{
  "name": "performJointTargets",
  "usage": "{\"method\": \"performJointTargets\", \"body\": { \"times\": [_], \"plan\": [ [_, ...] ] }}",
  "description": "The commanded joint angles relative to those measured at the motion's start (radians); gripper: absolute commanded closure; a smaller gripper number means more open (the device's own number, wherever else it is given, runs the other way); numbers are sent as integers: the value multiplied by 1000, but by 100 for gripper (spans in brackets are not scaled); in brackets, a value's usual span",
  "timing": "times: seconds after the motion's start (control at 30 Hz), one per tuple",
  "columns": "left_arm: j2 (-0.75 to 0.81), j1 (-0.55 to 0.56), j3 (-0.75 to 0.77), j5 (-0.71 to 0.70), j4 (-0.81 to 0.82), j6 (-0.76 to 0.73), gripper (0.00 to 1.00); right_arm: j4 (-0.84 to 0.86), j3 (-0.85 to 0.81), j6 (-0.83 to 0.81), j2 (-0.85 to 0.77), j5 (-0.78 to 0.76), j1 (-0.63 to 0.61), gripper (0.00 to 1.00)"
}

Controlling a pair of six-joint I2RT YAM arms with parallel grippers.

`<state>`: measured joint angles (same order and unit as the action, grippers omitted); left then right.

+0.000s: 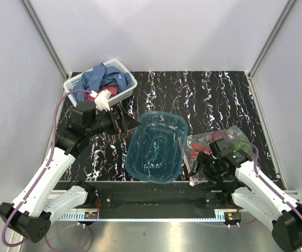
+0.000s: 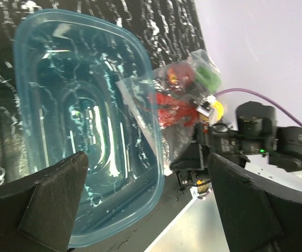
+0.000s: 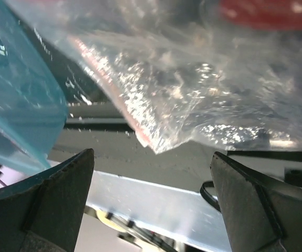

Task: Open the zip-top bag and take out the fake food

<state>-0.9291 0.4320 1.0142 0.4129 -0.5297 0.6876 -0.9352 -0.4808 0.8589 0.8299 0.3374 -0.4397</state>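
The zip-top bag (image 1: 216, 140) lies on the table at the right, beside the teal tub, with its pinkish zip strip (image 1: 189, 165) toward the tub. The fake food is inside it: a red lobster (image 2: 173, 107), a green pepper (image 2: 206, 76), a yellow piece (image 2: 218, 109) and a dark red fruit (image 2: 179, 71). My right gripper (image 1: 199, 169) is open at the bag's near left corner. In the right wrist view the bag (image 3: 203, 79) and its strip (image 3: 114, 100) hang just beyond the open gripper (image 3: 153, 153), not between the fingers. My left gripper (image 1: 134, 124) is open and empty, left of the tub.
A teal translucent tub (image 1: 157, 147) sits tilted mid-table, also in the left wrist view (image 2: 77, 121) and the right wrist view (image 3: 19, 105). A white basket (image 1: 124, 92) with blue (image 1: 101, 76) and red cloths stands at the back left. The table's near edge rail (image 1: 156, 191) lies below the tub.
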Motion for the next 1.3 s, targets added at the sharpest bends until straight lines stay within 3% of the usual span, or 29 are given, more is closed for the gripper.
{"method": "performJointTargets", "body": {
  "times": [0.0,0.2,0.43,0.67,0.7,0.73,0.9,0.97,1.0,1.03,1.1,1.27],
  "plan": [
    [22,8,-43,66,82,47,1,136,60,175,-87,-67,-7,0],
    [73,21,-55,76,83,82,2,294,214,387,-149,-120,-7,0],
    [124,30,-74,63,85,122,2,346,208,362,-201,-216,-7,2],
    [128,57,-77,61,85,135,4,345,189,397,-333,-236,-7,30],
    [119,62,-77,61,88,136,4,340,185,400,-347,-235,-5,39],
    [115,68,-78,60,91,138,4,332,168,405,-357,-235,-7,42],
    [47,140,-65,49,135,142,4,247,87,393,-394,-245,-7,45],
    [-3,184,-59,47,170,154,4,193,32,371,-397,-264,-7,50],
    [-23,200,-54,41,184,161,4,179,16,364,-397,-284,-7,56],
    [-43,215,-42,37,201,164,4,168,-5,356,-402,-290,-7,73],
    [-112,266,-28,20,258,179,4,145,-18,359,-417,-301,-7,82],
    [-328,347,78,13,324,211,5,90,-80,358,-446,-313,-7,78]
  ]
}}
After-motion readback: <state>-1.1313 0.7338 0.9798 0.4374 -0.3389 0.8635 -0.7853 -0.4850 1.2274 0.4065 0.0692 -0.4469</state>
